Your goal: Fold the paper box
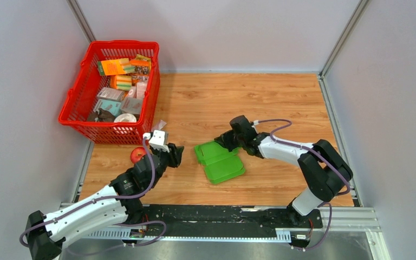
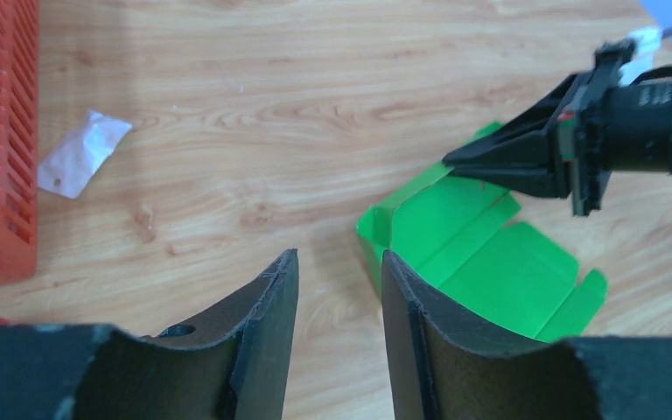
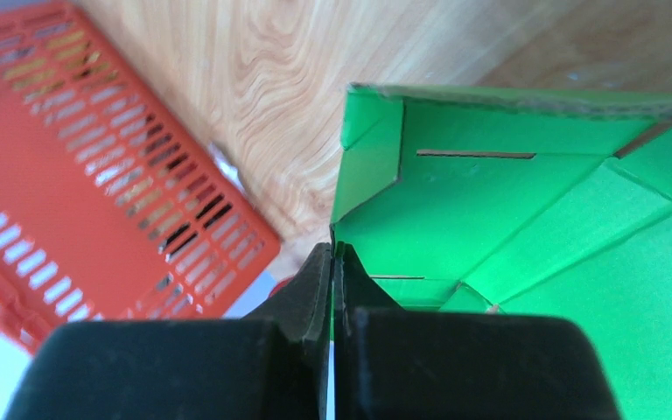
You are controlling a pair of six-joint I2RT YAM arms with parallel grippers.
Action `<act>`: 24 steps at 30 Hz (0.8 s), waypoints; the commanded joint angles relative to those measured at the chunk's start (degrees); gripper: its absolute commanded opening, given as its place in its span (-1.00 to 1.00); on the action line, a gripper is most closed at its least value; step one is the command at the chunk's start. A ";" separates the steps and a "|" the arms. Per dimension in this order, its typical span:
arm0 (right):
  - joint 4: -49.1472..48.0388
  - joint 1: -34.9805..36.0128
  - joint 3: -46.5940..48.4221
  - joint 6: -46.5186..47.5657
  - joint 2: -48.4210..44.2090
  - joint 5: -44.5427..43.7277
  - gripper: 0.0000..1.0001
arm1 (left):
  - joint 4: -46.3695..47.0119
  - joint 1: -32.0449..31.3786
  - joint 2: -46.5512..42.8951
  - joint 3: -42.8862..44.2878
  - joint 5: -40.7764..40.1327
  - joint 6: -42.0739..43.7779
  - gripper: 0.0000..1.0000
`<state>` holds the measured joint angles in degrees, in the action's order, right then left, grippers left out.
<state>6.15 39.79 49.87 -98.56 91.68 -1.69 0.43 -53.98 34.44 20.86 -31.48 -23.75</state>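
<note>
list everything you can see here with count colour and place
paper box: one, bright green, partly folded, mid table
basket: one, red, far left
packages: several, mixed colours, inside the basket
round thing: one, red, left of the paper box
scrap: one, white, on the table near the basket
table: one, wood brown, under everything
left gripper: one, black, open, beside the paper box
right gripper: one, black, shut on the paper box edge

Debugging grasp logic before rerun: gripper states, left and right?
Left gripper: open, empty.
Right gripper: shut on the box wall.
</note>
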 commanded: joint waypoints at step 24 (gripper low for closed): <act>-45.87 -6.92 -11.37 19.98 3.86 23.58 -1.00 | 10.45 7.83 15.83 -3.37 19.79 5.03 0.08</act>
<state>-32.58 33.91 38.81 -83.42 95.22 17.96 3.77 -46.39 49.06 17.19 -16.32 -21.47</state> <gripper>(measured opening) 0.007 0.546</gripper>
